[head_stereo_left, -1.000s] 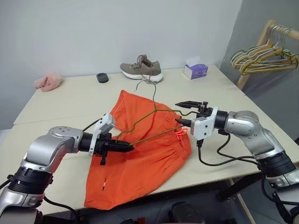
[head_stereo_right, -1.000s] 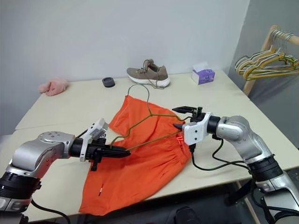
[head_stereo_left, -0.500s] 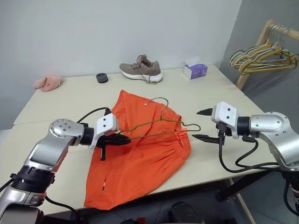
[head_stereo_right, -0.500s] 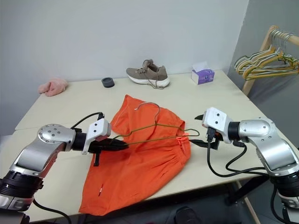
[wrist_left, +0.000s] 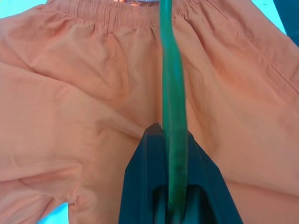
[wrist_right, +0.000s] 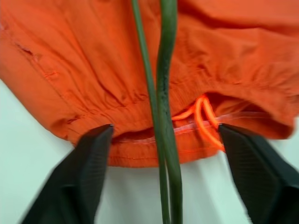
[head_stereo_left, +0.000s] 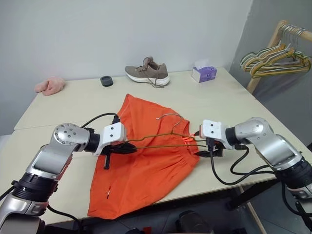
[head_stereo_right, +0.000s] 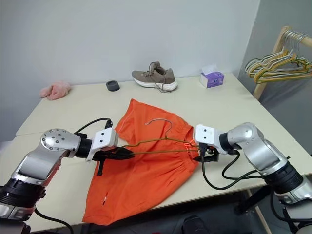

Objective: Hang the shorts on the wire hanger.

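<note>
Far left of the frame: pink fluffy item [head_stereo_left: 49, 85] on the table [head_stereo_left: 73, 105], idle, with a small dark round object [head_stereo_left: 107, 81] nearby. Lower left: left gripper [head_stereo_left: 127, 148] clamped tight on one end of the wire hanger [head_stereo_left: 161, 141], fingers [wrist_left: 154, 186] pinching the wire so the frame floats well above the cloth, probably as an anchor while the other arm works. Centre: orange shorts [head_stereo_left: 146, 161] spread flat on the table, one leg reaching the near edge, waistband at centre right, not yet on the hanger; hook curving up over the upper part of the fabric. Upper centre: brown sneaker [head_stereo_left: 147, 72] and purple tissue box [head_stereo_left: 204, 73], well apart from the work. Centre right: right gripper [head_stereo_left: 208, 148] well above the waistband, fingers [wrist_right: 88, 168] spread wide on either side of the hanger's tip and the orange drawstring [wrist_right: 202, 122], gripping nothing, seemingly poised to close on the free end of the hanger. Upper right: bunch of coloured hangers [head_stereo_left: 275, 61] on a wooden rack, out of play.
</note>
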Controlling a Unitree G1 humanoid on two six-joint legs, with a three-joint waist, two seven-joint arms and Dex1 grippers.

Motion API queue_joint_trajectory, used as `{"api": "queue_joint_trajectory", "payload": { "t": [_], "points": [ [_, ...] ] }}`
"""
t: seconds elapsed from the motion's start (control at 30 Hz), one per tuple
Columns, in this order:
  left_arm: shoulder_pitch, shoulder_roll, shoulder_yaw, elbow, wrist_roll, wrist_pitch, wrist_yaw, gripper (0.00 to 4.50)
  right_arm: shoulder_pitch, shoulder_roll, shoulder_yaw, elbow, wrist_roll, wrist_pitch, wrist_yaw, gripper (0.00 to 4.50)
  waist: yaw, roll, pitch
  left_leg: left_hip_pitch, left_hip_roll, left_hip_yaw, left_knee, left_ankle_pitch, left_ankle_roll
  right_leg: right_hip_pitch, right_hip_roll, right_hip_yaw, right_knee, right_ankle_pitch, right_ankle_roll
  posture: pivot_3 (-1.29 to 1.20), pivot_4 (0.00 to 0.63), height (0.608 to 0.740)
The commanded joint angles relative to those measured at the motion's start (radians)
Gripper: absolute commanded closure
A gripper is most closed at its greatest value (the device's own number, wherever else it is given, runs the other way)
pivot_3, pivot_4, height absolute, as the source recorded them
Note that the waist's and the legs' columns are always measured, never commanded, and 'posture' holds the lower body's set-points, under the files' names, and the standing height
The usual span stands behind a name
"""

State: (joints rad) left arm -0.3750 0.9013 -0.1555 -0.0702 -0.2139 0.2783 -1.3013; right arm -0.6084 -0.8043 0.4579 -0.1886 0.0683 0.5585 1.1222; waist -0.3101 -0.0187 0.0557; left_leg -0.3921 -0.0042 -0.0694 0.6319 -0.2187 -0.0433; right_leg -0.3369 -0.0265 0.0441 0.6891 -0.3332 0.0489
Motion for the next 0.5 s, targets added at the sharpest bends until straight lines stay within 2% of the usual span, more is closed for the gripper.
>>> {"api": "queue_joint_trajectory", "payload": {
  "t": [0.03, 0.1, 0.27, 0.5],
  "points": [
    [-0.001, 0.015, 0.008, -0.02, 0.009, -0.019, -0.006, 4.5, -0.036, 0.016, 0.007, 0.003, -0.022, 0.025, 0.017, 2.04, 0.0, 0.0, 0.0, 0.0, 0.0, 0.0, 0.0, 0.0, 0.0, 0.0, -0.002, 0.0, 0.0, 0.0, 0.0, -0.32, 0.0, 0.74],
    [0.007, 0.019, 0.008, -0.019, 0.016, -0.028, -0.006, 4.5, -0.038, 0.026, 0.007, -0.002, -0.02, 0.043, 0.023, 2.64, 0.001, 0.0, 0.0, 0.0, 0.0, 0.0, 0.0, 0.0, 0.0, 0.0, -0.003, -0.001, 0.0, 0.0, 0.0, -0.31, 0.0, 0.74],
    [0.019, 0.02, 0.012, -0.01, 0.025, -0.042, -0.008, 4.5, -0.038, 0.044, 0.011, -0.026, -0.014, 0.084, 0.031, 4.46, 0.001, 0.0, 0.0, 0.0, 0.0, -0.001, 0.0, 0.0, 0.0, 0.0, -0.003, -0.001, 0.001, 0.0, 0.0, -0.31, 0.0, 0.74],
    [0.031, 0.004, 0.025, 0.0, -0.02, 0.0, -0.012, 4.5, -0.023, 0.047, -0.007, -0.042, -0.007, 0.101, 0.021, 4.46, 0.0, 0.0, 0.0, 0.0, 0.0, -0.001, 0.0, 0.0, 0.0, 0.0, -0.004, -0.001, 0.001, 0.0, 0.0, -0.32, 0.0, 0.74]
  ]
}}
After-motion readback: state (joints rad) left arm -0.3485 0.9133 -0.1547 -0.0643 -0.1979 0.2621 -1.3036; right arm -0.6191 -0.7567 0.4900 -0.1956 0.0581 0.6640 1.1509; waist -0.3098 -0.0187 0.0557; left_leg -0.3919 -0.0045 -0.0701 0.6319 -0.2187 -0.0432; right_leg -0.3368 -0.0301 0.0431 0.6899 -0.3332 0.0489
